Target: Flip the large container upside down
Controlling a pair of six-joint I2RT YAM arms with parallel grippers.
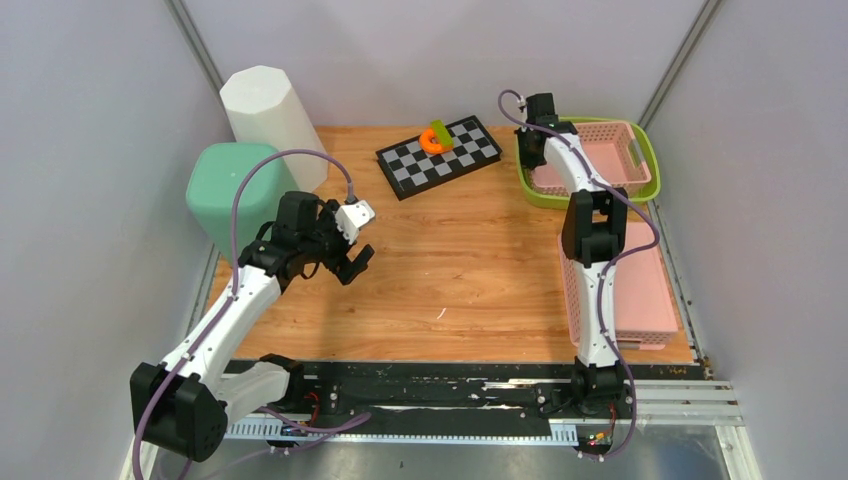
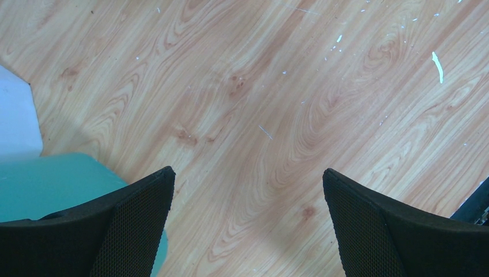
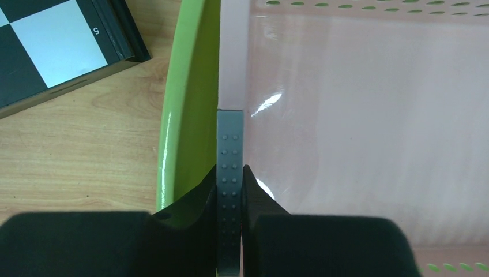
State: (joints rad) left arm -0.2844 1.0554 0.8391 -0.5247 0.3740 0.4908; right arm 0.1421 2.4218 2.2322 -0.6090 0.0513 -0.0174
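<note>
A tall mint-green bin [image 1: 228, 190] stands at the table's left edge, with a taller white bin [image 1: 268, 115] behind it. My left gripper [image 1: 350, 245] hovers just right of the green bin, open and empty over bare wood [image 2: 247, 171]. The green bin's edge [image 2: 57, 184] and the white bin [image 2: 14, 115] show at the left of the left wrist view. A pink perforated basket [image 1: 600, 165] sits inside a green tray [image 1: 650, 150] at the far right. My right gripper [image 1: 540, 125] is shut [image 3: 230, 167] on the basket's left wall [image 3: 233, 57], with a grey studded strip [image 3: 229, 138] between the fingers.
A black-and-white checkerboard [image 1: 440, 155] lies at the far centre with an orange and green piece [image 1: 436, 138] on it; its corner shows in the right wrist view [image 3: 52, 46]. An upside-down pink basket [image 1: 630, 290] lies along the right edge. Grey walls enclose the table.
</note>
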